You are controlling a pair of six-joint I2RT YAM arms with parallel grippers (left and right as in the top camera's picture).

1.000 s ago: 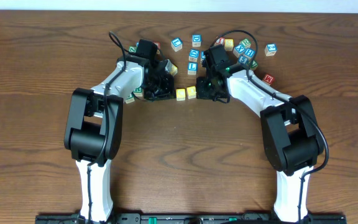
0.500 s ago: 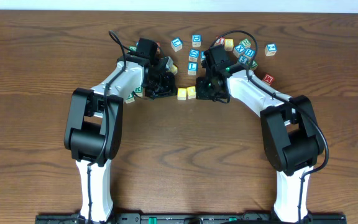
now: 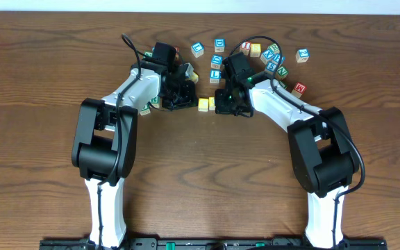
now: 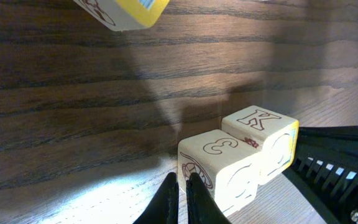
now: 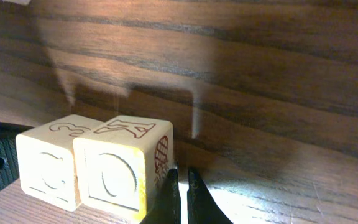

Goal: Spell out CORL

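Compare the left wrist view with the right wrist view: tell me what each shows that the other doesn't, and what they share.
Only the left wrist: a yellow-sided block at the top edge. Only the right wrist: the round letter, seemingly an O, on the K block's near face. Both: the K block touching the 3 block side by side on the wooden table, the other arm's black part beyond them, and closed jaws at the bottom edge.
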